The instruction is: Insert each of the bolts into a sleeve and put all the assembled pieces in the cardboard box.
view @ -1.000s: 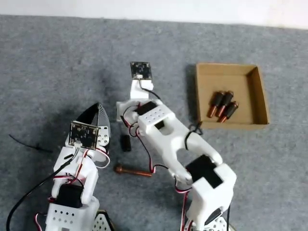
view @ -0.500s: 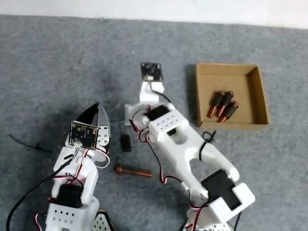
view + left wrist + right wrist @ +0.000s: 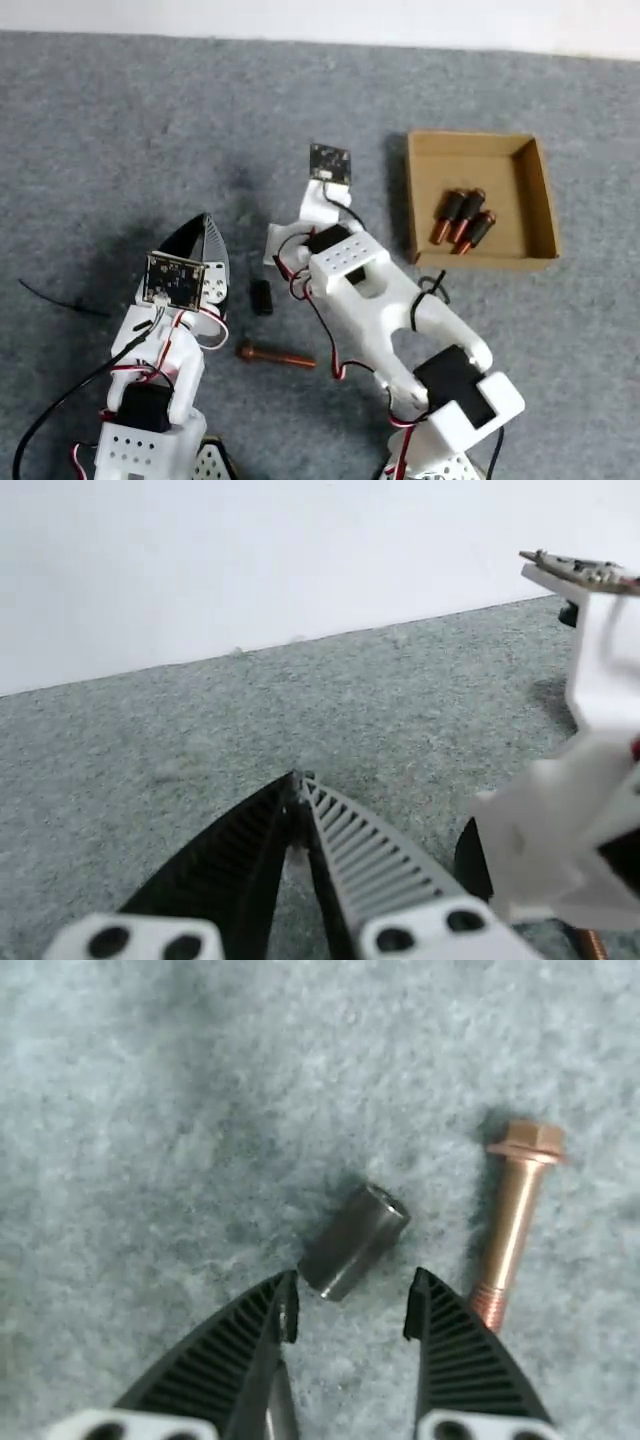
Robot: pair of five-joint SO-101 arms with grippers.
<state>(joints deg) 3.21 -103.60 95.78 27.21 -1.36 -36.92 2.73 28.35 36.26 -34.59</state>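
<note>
Step in hand: likely the last loose pair, since three assembled pieces (image 3: 460, 220) already lie in the cardboard box (image 3: 530, 200); the sleeve is not yet grasped.
Sleeve (image 3: 355, 1240): lies askew on the table (image 3: 150, 1110).
Bolt (image 3: 520, 1220): just beside the sleeve, not touching.
Right pincer (image 3: 350, 1308): open and empty, with the sleeve's near end at its gap.
Left pincer (image 3: 298, 780): closed on nothing, set aside.
Next move: probably descend, square to the sleeve and close across it, clear of the bolt.
</note>
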